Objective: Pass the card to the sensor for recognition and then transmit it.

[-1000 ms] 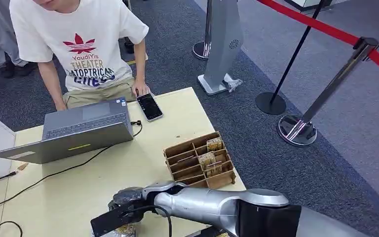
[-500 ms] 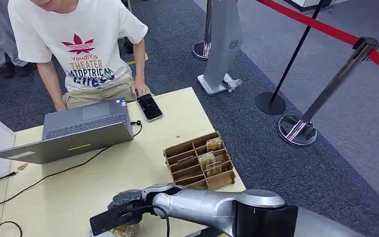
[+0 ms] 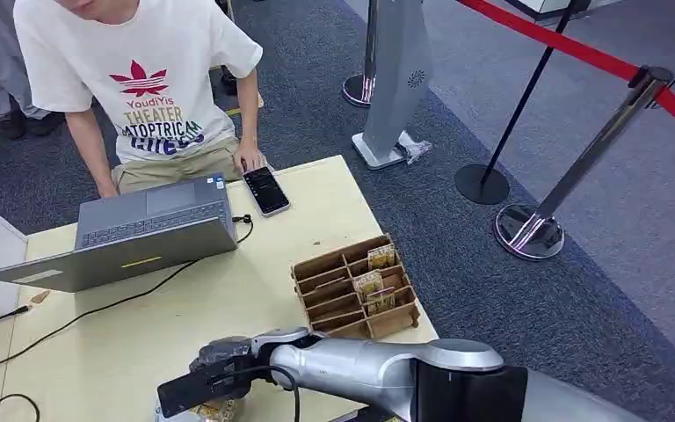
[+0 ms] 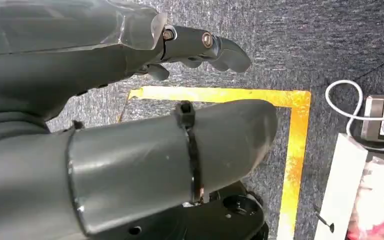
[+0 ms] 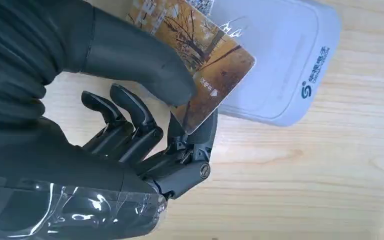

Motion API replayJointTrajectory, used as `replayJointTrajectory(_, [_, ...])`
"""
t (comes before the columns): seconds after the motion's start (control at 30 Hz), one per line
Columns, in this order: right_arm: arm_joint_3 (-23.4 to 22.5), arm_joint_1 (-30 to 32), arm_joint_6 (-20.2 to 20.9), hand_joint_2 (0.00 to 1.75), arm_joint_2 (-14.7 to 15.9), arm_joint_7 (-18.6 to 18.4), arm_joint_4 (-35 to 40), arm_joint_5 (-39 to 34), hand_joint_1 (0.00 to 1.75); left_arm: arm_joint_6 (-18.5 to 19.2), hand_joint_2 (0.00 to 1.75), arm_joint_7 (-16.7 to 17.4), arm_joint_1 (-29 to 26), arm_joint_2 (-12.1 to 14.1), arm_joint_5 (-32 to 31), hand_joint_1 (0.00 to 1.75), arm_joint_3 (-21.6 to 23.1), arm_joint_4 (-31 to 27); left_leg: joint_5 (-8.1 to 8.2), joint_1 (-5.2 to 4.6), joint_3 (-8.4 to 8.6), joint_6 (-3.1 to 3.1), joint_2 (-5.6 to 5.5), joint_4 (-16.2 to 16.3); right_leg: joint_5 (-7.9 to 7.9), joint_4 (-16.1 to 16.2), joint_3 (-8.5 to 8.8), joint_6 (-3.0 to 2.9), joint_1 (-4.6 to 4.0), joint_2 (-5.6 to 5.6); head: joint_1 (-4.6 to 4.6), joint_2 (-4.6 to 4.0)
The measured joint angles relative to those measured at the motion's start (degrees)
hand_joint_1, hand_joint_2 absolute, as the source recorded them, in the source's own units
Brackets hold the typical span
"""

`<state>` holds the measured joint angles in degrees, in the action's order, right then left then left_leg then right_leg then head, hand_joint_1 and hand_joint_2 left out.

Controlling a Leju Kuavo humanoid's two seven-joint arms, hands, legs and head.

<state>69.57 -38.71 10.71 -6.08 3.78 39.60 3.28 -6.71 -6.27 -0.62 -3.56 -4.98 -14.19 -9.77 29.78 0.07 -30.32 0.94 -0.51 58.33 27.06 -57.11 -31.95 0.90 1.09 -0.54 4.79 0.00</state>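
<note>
My right hand (image 3: 224, 356) reaches across the near edge of the wooden table (image 3: 228, 290). It pinches a card (image 5: 205, 55) with an autumn-tree picture between the thumb (image 5: 135, 55) and the fingers beneath it. The card hangs partly over a white sensor pad (image 5: 285, 60) lying flat on the table; I cannot tell whether they touch. From the head view the card (image 3: 215, 409) peeks out under the hand at the bottom edge. My left hand (image 4: 145, 75) hangs over grey carpet, fingers loosely apart, holding nothing.
A wooden compartment box (image 3: 356, 286) with several cards stands to the right of the hand. Farther back are a laptop (image 3: 141, 233), its cable (image 3: 97, 312) and a phone (image 3: 266, 189), with a person (image 3: 141, 79) leaning on the table. Stanchions (image 3: 536, 229) stand on the carpet at right.
My right hand with the card has slid a little to the left and toward the table's near edge. Everything else is unchanged.
</note>
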Motion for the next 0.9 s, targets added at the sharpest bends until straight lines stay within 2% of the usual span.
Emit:
replayJointTrajectory(0.2, [-0.92, -1.11, -1.66, 1.75, 2.14, -0.2, 3.09, 2.56, 1.75, -0.15, 0.0, -0.52, -0.11, 0.0, 0.35, 0.0, -0.11, 0.0, 0.0, -0.01, -0.01, 0.0, 0.0, 0.0, 0.0, 0.0, 0.0, 0.0, 0.01, 0.01, 0.0, 0.0])
replayJointTrajectory(0.43, [-3.96, -2.81, -1.84, 1.75, 9.4, -0.68, 10.96, 3.96, 1.75, -0.24, 0.0, -1.2, -0.36, 0.02, 1.2, 0.0, -0.24, 0.0, 0.0, -0.03, -0.04, 0.01, -0.04, 0.02, -0.01, 0.02, 0.0, 0.02, 0.02, 0.03, 0.02, 0.0])
replayJointTrajectory(0.63, [-8.28, -2.96, -2.91, 1.75, 14.12, -0.9, 17.11, 2.69, 1.75, -0.24, 0.0, -1.68, -0.51, 0.02, 1.4, 0.0, -0.59, 0.0, 0.01, -0.03, -0.04, 0.01, -0.03, 0.02, -0.01, 0.04, -0.02, 0.02, 0.01, 0.02, 0.0, 0.0])
replayJointTrajectory(0.9, [-17.45, 0.76, -6.99, 1.75, 16.72, 1.24, 23.61, -0.3, 1.75, -0.24, 0.0, -1.73, -0.51, 0.0, 1.0, 0.0, -0.96, 0.0, 0.0, -0.01, -0.04, 0.01, -0.03, 0.02, -0.01, 0.04, -0.03, 0.02, 0.0, 0.03, 0.0, 0.0])
